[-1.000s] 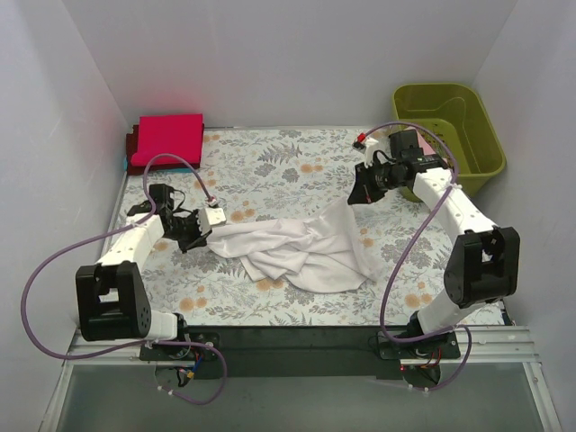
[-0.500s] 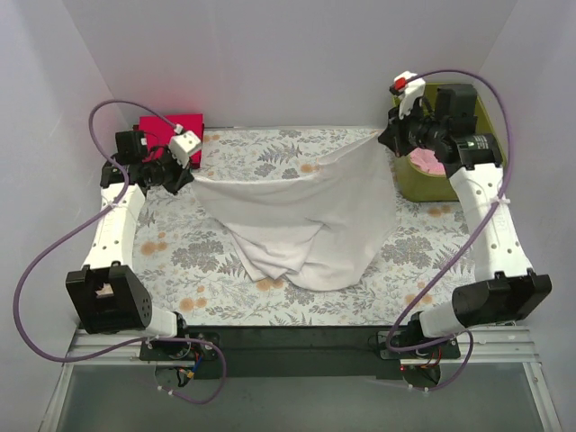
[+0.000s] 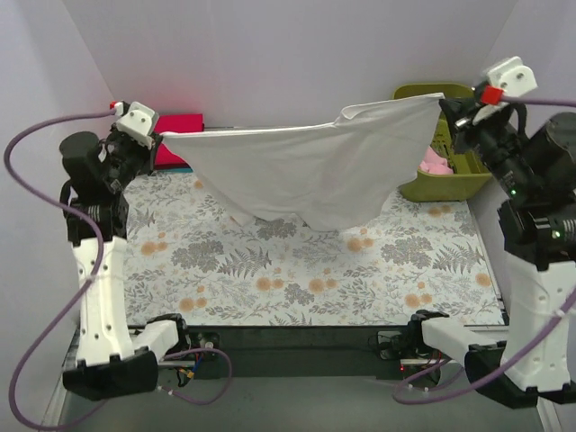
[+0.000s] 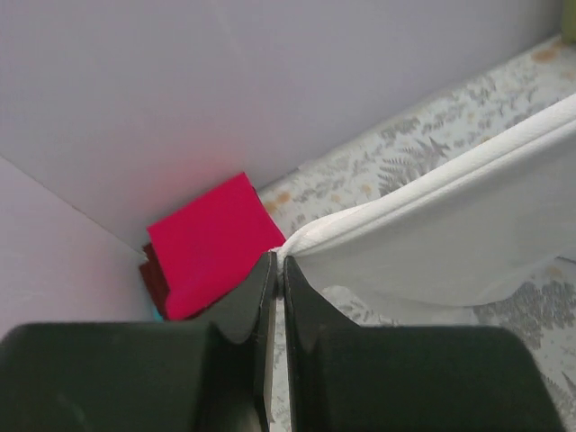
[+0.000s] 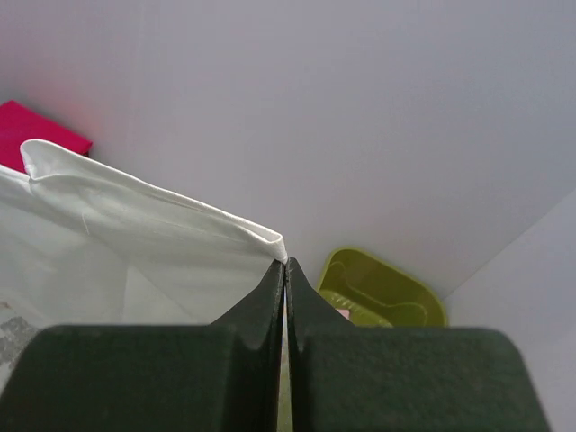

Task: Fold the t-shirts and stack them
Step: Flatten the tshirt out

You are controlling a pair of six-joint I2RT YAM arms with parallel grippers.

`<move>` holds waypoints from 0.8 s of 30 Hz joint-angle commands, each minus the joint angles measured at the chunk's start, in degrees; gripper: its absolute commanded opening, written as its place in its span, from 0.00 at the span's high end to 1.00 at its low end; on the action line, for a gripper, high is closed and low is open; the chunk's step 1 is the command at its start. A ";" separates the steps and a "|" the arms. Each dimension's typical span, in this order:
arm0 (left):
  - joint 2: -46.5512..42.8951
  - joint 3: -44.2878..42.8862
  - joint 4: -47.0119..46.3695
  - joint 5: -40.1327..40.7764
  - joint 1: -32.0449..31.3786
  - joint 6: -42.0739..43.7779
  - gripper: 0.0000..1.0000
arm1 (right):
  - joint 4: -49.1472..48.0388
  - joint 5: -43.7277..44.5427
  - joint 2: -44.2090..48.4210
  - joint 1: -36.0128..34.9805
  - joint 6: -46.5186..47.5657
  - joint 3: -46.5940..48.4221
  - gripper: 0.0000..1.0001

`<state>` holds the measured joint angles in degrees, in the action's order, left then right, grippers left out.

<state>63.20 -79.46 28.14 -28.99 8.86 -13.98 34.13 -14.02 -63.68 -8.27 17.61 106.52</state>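
The white t-shirt [image 3: 306, 166] hangs stretched in the air between my two grippers, high above the table. My left gripper [image 3: 155, 138] is shut on its left corner, as the left wrist view [image 4: 280, 257] shows. My right gripper [image 3: 447, 103] is shut on its right corner, seen in the right wrist view [image 5: 285, 263]. The shirt's lower edge hangs in a broad, uneven line over the table's middle. The folded crimson t-shirt [image 3: 176, 137] lies at the back left corner; it also shows in the left wrist view [image 4: 211, 241]. The pale pink t-shirt [image 3: 436, 162] lies in the basket.
The olive-green basket [image 3: 447, 183] stands at the back right, well below my right gripper. The floral tabletop [image 3: 306, 270] lies below the hanging shirt. White walls close in the back and both sides.
Both arms have risen and spread apart, lifting the white t-shirt from a heap on the table into a taut span in the air.
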 commanded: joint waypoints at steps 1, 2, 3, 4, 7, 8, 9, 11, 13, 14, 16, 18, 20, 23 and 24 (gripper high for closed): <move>-8.33 0.80 -4.75 6.31 0.37 -4.12 1.00 | -4.95 3.91 6.18 0.27 0.32 2.29 0.99; -9.40 0.62 -4.67 7.01 0.45 -4.39 1.00 | -5.04 4.35 7.42 0.27 0.06 2.29 0.99; -10.63 0.01 -4.59 8.41 0.28 -4.65 1.00 | -5.39 4.70 9.52 0.36 -0.11 2.46 0.99; -11.68 -0.34 -4.59 8.77 0.28 -4.92 1.00 | -5.39 4.97 10.50 0.28 -0.64 2.73 0.99; -15.12 -2.53 -3.45 10.00 0.28 -4.13 1.00 | -5.39 5.93 13.22 0.27 -1.34 5.53 0.99; -16.34 -3.15 -2.92 10.10 0.28 -3.61 1.00 | -5.39 6.28 13.58 0.36 -1.43 6.41 0.99; -16.70 -4.90 -2.22 10.44 0.28 -1.95 1.00 | -5.39 6.37 13.76 0.45 -1.43 8.86 0.99; -16.88 -7.27 -0.20 12.89 0.36 -0.88 1.00 | -5.48 6.37 13.41 1.15 -1.26 11.50 0.99; -16.79 -10.95 2.43 14.31 0.28 1.40 1.00 | -5.83 6.03 12.71 1.42 -1.26 14.23 0.99; -16.97 -11.76 2.71 15.71 0.36 2.11 1.00 | -6.70 5.41 12.62 1.68 -1.35 14.42 0.99; -17.23 -14.04 3.58 16.95 0.28 4.92 1.00 | -7.76 4.97 12.62 1.86 -0.65 13.46 0.99; -16.62 -15.54 5.77 16.52 0.28 6.76 1.00 | -8.47 4.79 12.27 1.94 1.45 12.49 0.99; -15.83 -17.12 8.93 14.76 0.28 8.96 1.00 | -9.08 3.57 12.18 1.94 2.69 8.02 0.99; -14.51 -14.08 14.56 11.60 0.36 11.07 1.00 | -11.71 0.50 13.32 1.94 5.06 -4.93 0.99; -14.25 -12.66 16.58 9.50 0.28 11.77 1.00 | -14.41 -0.21 13.75 1.86 5.59 -8.57 0.99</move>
<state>45.58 -95.44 34.81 -18.39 8.80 -6.61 24.01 -13.47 -49.32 -6.76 19.92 107.28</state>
